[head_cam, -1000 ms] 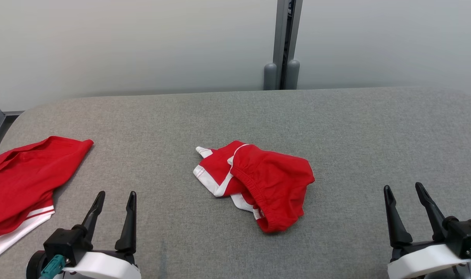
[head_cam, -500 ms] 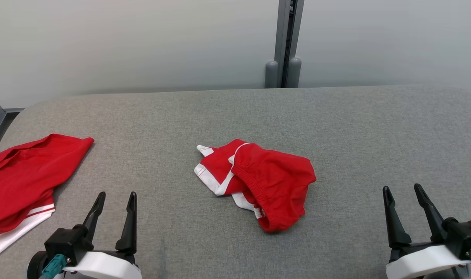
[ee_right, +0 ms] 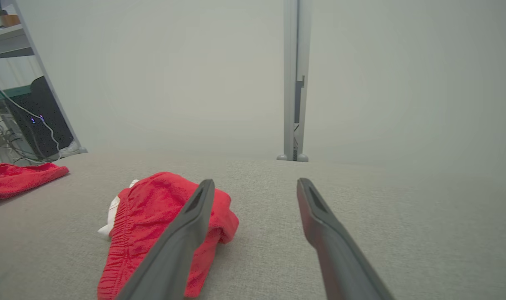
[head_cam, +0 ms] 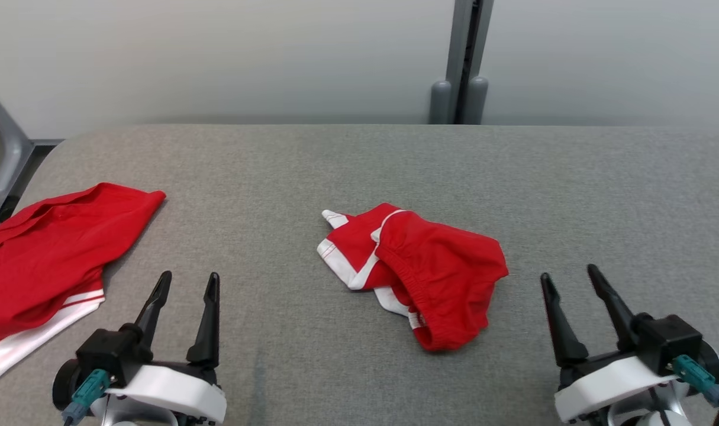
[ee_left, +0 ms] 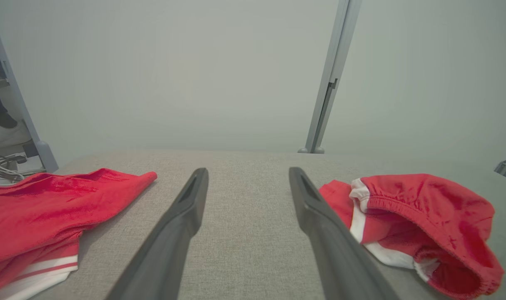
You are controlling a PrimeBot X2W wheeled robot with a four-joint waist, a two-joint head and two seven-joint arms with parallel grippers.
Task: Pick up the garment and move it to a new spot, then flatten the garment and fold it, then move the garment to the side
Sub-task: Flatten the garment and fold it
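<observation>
The garment [head_cam: 436, 266] is a crumpled pair of red shorts with white trim, lying in a heap in the middle of the grey padded table [head_cam: 288, 160]. In the left wrist view the garment [ee_left: 427, 212] lies to the right of the fingers, and in the right wrist view the garment [ee_right: 148, 216] lies to the left, partly behind one finger. My left gripper [head_cam: 190, 275] stands open over the table's near left, apart from the cloth. My right gripper [head_cam: 569, 272] stands open just right of the heap. The left gripper [ee_left: 248, 171] and right gripper [ee_right: 257, 181] hold nothing.
A second red garment with white stripes [head_cam: 45, 254] lies spread at the table's left edge. A grey post [head_cam: 466, 59] rises behind the far edge against a pale wall. A grey frame leg [head_cam: 4, 160] stands off the left side.
The head camera has shifted, sliding the whole scene right and up. The right gripper now stands nearer the crumpled garment. Neither garment has moved on the table, and both grippers stay open.
</observation>
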